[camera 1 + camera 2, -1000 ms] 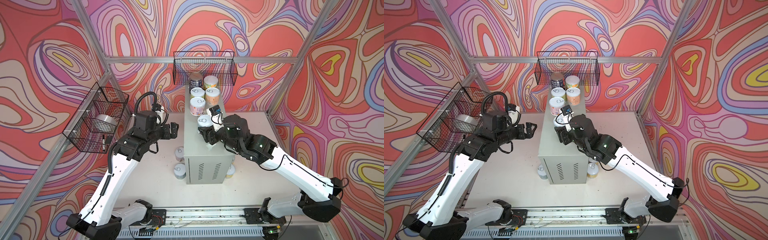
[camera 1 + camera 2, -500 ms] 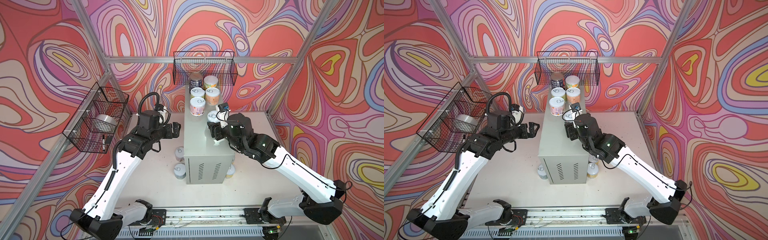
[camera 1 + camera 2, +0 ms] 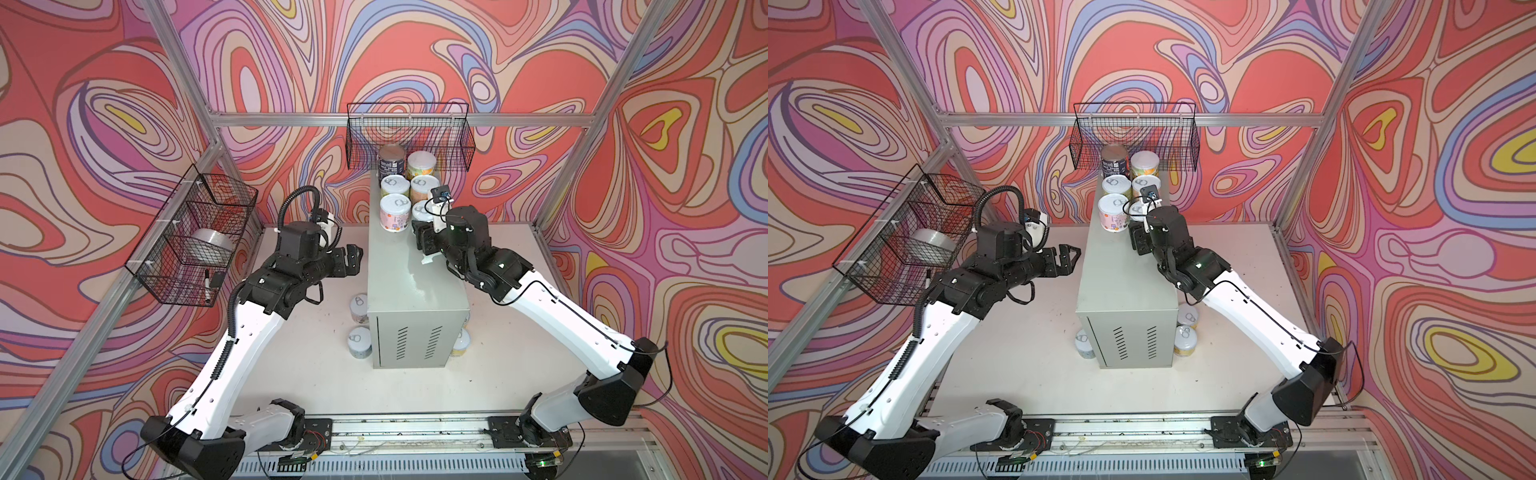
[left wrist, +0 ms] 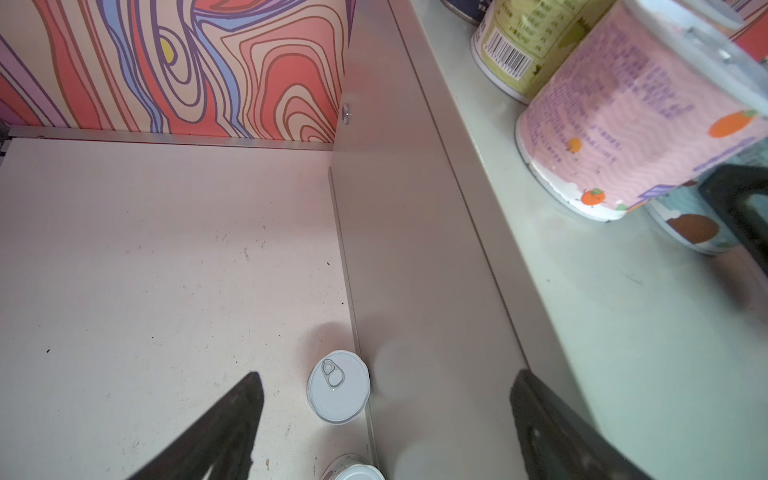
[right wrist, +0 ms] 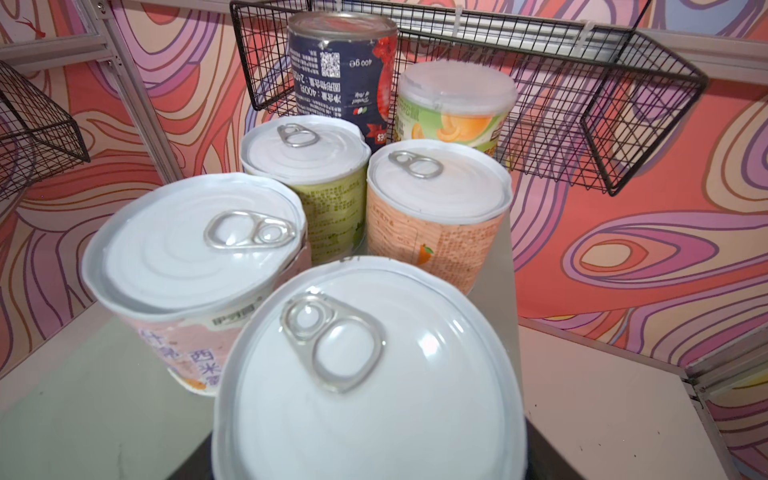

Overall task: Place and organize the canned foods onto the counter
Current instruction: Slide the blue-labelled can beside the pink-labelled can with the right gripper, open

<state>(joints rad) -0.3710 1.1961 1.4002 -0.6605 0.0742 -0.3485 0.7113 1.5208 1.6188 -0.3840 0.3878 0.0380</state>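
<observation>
The counter (image 3: 409, 282) is a tall grey cabinet in mid-table. Several canned foods stand in two rows at its far end: a navy one (image 3: 391, 160), a peach-labelled one (image 3: 421, 164), a green one (image 5: 307, 153), an orange one (image 5: 436, 183) and a pink one (image 3: 395, 212). My right gripper (image 3: 422, 239) is shut on a teal-labelled can (image 5: 365, 374) beside the pink one; whether its base touches the top I cannot tell. My left gripper (image 3: 353, 259) hangs open and empty off the counter's left side. More cans (image 3: 359, 307) (image 3: 359, 343) (image 3: 1185, 340) stand on the table.
A black wire basket (image 3: 409, 137) hangs on the back wall just behind the far cans. Another wire basket (image 3: 195, 237) on the left wall holds a silver tape roll (image 3: 212, 245). The near half of the counter top (image 4: 623, 332) is bare.
My right gripper has carried the teal-labelled can along the counter top toward its far end, up beside the pink can. My left gripper has edged closer to the counter's side.
</observation>
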